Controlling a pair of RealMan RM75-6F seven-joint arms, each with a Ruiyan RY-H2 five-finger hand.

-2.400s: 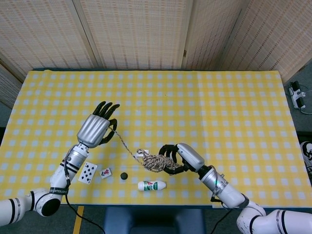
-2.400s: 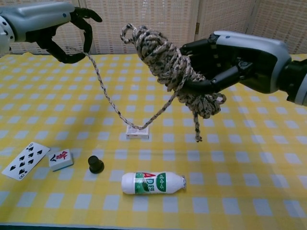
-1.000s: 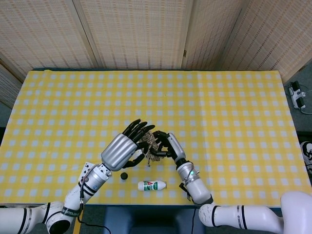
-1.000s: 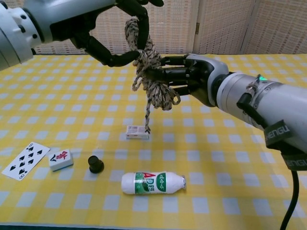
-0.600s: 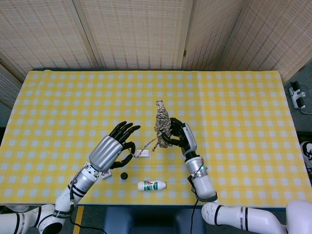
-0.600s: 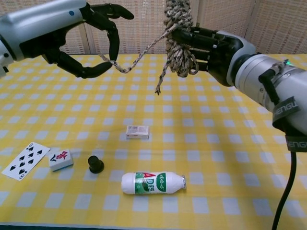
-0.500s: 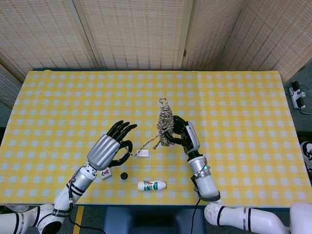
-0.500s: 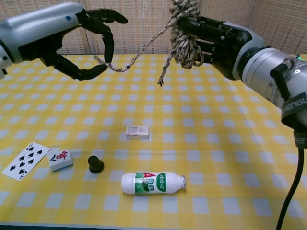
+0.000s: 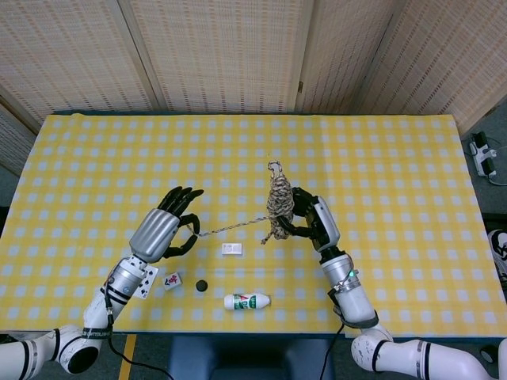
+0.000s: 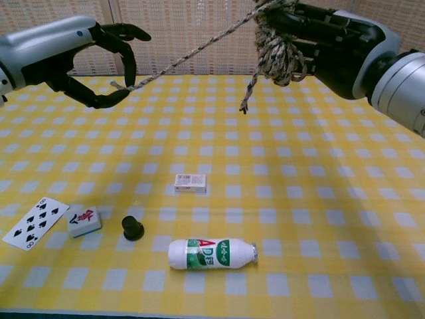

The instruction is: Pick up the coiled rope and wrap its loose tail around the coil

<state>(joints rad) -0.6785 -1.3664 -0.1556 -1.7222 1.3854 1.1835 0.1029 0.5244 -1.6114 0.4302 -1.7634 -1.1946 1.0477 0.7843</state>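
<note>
My right hand (image 9: 310,221) (image 10: 332,40) grips the speckled coiled rope (image 9: 278,207) (image 10: 277,45), held upright well above the table, its top cut off in the chest view. The loose tail (image 9: 234,228) (image 10: 189,54) runs taut from the coil leftward to my left hand (image 9: 162,229) (image 10: 80,56), which pinches its end between thumb and fingers. A short rope end (image 10: 247,96) dangles below the coil.
On the yellow checked table (image 9: 380,174) lie a small white box (image 9: 232,248) (image 10: 190,183), a white bottle on its side (image 9: 247,301) (image 10: 210,254), a black knob (image 9: 201,285) (image 10: 133,228), a mahjong tile (image 10: 84,221) and a playing card (image 10: 34,222).
My right hand has carried the coil up and to the right. My left hand has drawn away to the left, pulling the tail straight and taut.
</note>
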